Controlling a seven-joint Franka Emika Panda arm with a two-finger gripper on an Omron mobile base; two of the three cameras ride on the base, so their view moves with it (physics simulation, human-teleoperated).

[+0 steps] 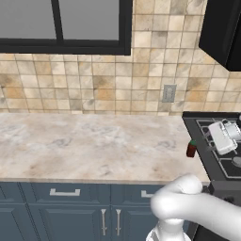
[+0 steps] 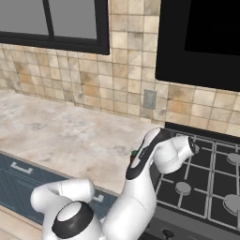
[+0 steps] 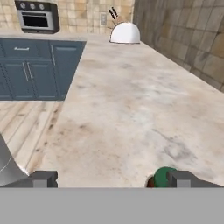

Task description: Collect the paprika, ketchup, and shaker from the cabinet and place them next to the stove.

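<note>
A: Claw (image 3: 113, 179) first. State?

B: Wide. In the hand view the two dark tips sit far apart, nothing between them.

A: And the jar?

B: The paprika (image 3: 162, 176) is off-centre, at about 3 o'clock from the claw's middle, just beside the tip on that side. I can't tell if it touches. Only the green lid and a bit of red show.

A: Long axis?

B: Upright, lid up. In the left base view it stands on the table (image 1: 94, 146) just beside the left edge of the stove (image 1: 207, 126). The hand hangs over the burners, so the jar is at about 8 o'clock from it.

A: So is that item done?

B: I'd judge yes, it's next to the stove and standing free. Ketchup and shaker are yet to come.

A: What does the next move turn on?

B: The jar sits close to one tip, not between the two. The claw should probably back out away from that side, since a sideways sweep towards it could tip the jar.

A: Anything beyond it?

B: Bare table running to 12 o'clock, and a toaster oven (image 3: 37, 17) at 11.
</note>
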